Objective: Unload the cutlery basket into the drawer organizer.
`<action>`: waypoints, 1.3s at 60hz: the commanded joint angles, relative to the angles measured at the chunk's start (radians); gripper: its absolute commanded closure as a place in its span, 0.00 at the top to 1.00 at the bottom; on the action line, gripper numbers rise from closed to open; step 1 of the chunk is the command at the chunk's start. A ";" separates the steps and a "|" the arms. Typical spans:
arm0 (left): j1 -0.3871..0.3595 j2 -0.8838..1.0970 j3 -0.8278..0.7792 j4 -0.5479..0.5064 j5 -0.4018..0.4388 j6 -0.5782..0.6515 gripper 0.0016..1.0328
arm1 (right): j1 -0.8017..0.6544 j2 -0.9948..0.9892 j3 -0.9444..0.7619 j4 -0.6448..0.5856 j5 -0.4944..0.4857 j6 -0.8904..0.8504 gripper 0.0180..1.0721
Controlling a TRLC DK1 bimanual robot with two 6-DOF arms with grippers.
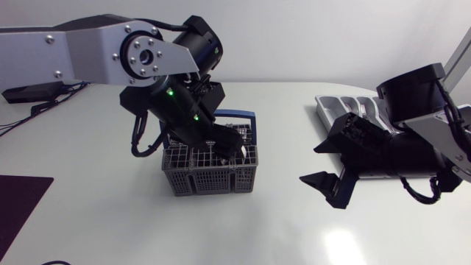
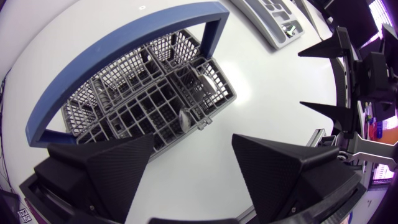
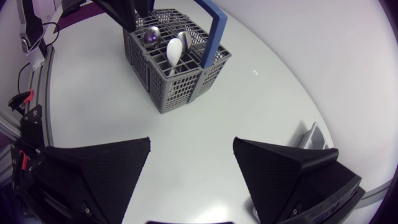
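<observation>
Now the cutlery basket (image 1: 210,175) stands on the tabletop (image 1: 110,221), with the drawer organizer (image 1: 340,107) at its two o'clock. The left gripper (image 1: 227,146) hovers over the basket, fingers spread wide; the right gripper (image 1: 309,165) is likewise parted.

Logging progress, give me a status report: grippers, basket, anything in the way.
Left gripper open, over basket. Right gripper open, empty, by organizer. Spoons in basket. Upright handle spans basket.

The grey grid-mesh cutlery basket (image 1: 210,173) has a blue handle (image 3: 217,34); drawer organizer (image 1: 338,107) pale grey, table (image 1: 280,228) white.
</observation>
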 commanded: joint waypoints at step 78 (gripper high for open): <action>0.046 0.119 -0.012 0.066 0.079 0.078 0.19 | 0.258 0.076 0.034 0.026 0.101 0.197 0.91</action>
